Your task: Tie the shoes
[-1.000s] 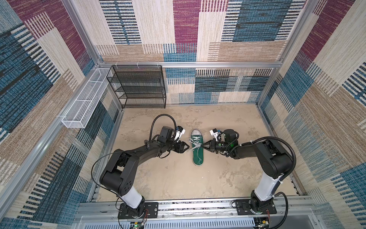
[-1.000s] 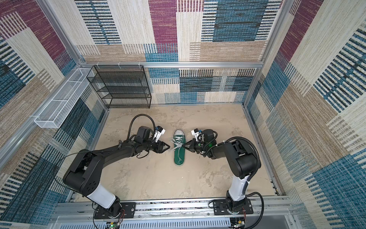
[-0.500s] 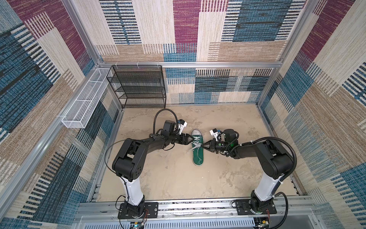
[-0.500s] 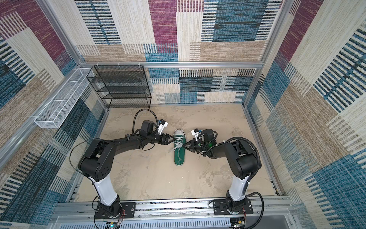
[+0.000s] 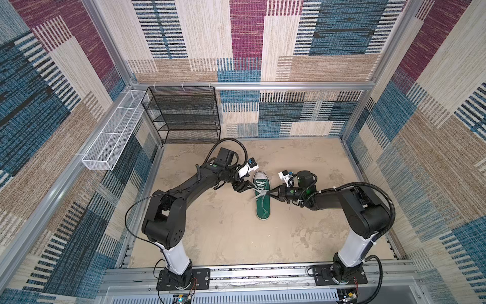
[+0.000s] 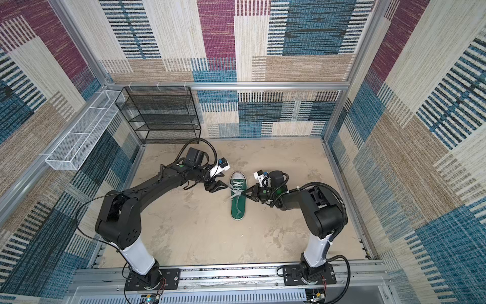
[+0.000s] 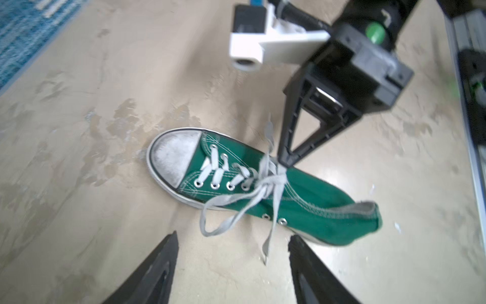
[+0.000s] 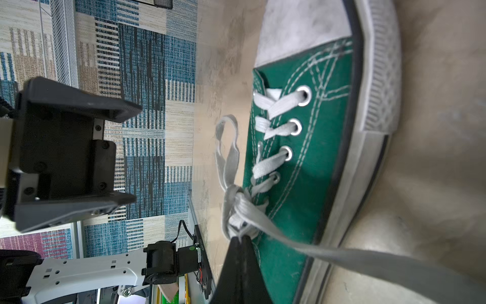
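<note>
At the centre of a sand-coloured table (image 5: 223, 237) walled in patterned carpet, a green sneaker (image 5: 263, 202) lies flat, white toe cap pointing to the far side, heel toward the near edge. The right gripper (image 5: 271, 194) reaches in from the right, its jaws pressed together on the whitish laces (image 7: 265, 181) where they gather in a loose knot over the tongue. The left gripper (image 5: 246, 187) hangs just left of the sneaker, jaws spread wide with nothing between them; a lace loop trails onto the table on that side. A black wire rack (image 5: 184, 115) stands in the far left corner, beside a white mesh basket (image 5: 113, 142) on the left wall.
</note>
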`<state>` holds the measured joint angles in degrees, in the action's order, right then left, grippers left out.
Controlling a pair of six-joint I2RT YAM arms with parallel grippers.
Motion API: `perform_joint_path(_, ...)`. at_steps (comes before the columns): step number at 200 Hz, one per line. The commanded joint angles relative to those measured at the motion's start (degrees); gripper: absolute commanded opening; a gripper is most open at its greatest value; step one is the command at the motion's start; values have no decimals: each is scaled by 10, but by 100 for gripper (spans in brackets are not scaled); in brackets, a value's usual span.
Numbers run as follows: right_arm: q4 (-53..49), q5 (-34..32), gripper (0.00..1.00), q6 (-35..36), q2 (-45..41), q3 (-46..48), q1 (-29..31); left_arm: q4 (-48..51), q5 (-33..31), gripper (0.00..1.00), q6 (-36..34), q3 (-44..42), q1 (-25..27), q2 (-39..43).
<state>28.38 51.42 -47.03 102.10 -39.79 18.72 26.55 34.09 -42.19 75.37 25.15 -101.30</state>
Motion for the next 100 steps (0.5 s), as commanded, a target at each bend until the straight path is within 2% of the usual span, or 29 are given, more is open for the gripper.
perform_joint_path(1,-9,3,0,10,-5,-7,1,87,44,71,-213,20,2,-16)
perform_joint_path(34,-21,1,0,18,-6,-11,0,121,39,68,-283,78,11,-72)
perform_joint_path(55,-21,2,0,16,-6,-8,0,130,11,66,-318,93,28,-96)
perform_joint_path(72,-17,1,0,13,-8,-4,0,133,-4,63,-325,102,33,-111)
perform_joint_path(78,-17,2,0,14,-9,-3,1,133,-28,61,-325,106,34,-115)
perform_joint_path(100,-22,2,0,16,-9,-5,1,134,-32,56,-333,117,35,-124)
